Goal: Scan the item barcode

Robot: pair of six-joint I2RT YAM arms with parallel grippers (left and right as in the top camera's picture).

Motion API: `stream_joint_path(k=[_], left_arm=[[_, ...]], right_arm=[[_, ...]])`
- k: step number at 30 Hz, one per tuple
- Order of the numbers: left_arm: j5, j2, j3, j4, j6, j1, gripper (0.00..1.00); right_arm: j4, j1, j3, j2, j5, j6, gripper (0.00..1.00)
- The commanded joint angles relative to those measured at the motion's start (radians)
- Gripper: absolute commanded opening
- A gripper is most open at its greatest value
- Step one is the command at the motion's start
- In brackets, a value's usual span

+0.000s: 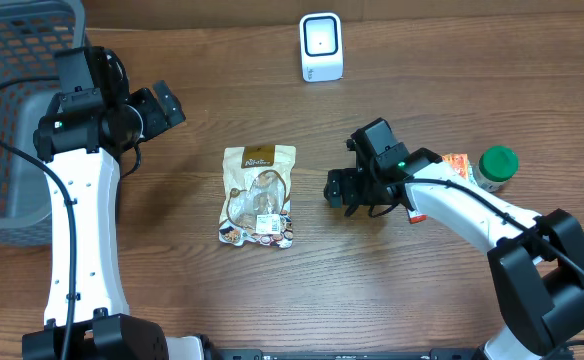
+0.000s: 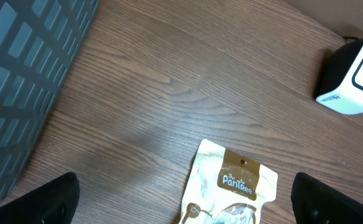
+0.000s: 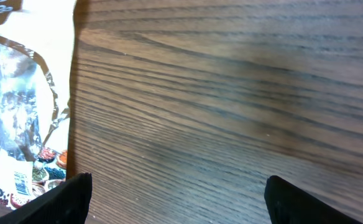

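The item, a cream snack pouch with a brown label, lies flat mid-table, brown label toward the scanner. A small white barcode sticker shows near its lower edge. The white scanner stands at the back of the table. My left gripper hovers open up and left of the pouch; in the left wrist view the pouch top lies between its spread fingers. My right gripper sits open just right of the pouch, with only bare wood between its fingers.
A grey mesh basket fills the left edge. A green-lidded jar and an orange packet lie at the right, beside my right arm.
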Motion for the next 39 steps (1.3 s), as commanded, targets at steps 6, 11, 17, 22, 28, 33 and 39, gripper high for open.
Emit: stream_joint_path(k=[6,11,17,22,28,33,39], left_arm=[[-0.003,-0.023,0.012,0.087,0.000,-0.002,1.00],[0.003,-0.023,0.012,0.085,-0.005,-0.002,1.00],[0.139,-0.020,0.006,-0.078,-0.002,-0.003,1.00],[0.163,-0.016,-0.064,-0.153,0.008,-0.030,0.29],[0.100,-0.013,-0.302,-0.040,0.007,-0.138,0.04],[0.064,0.028,-0.451,0.111,0.007,-0.226,0.04],[0.019,0.137,-0.478,0.174,0.007,-0.291,0.04]], right_arm=[[-0.042,0.001,-0.006,-0.024,0.107,0.006,0.82],[-0.044,0.001,-0.006,-0.024,0.108,0.047,0.82],[-0.041,0.002,-0.006,-0.024,0.108,0.050,0.82],[-0.041,0.002,-0.006,-0.024,0.108,0.049,0.82],[-0.041,0.002,-0.006,-0.024,0.107,0.050,0.82],[-0.041,0.002,-0.006,-0.024,0.107,0.049,0.82],[-0.042,0.002,-0.006,-0.024,0.107,0.049,0.82]])
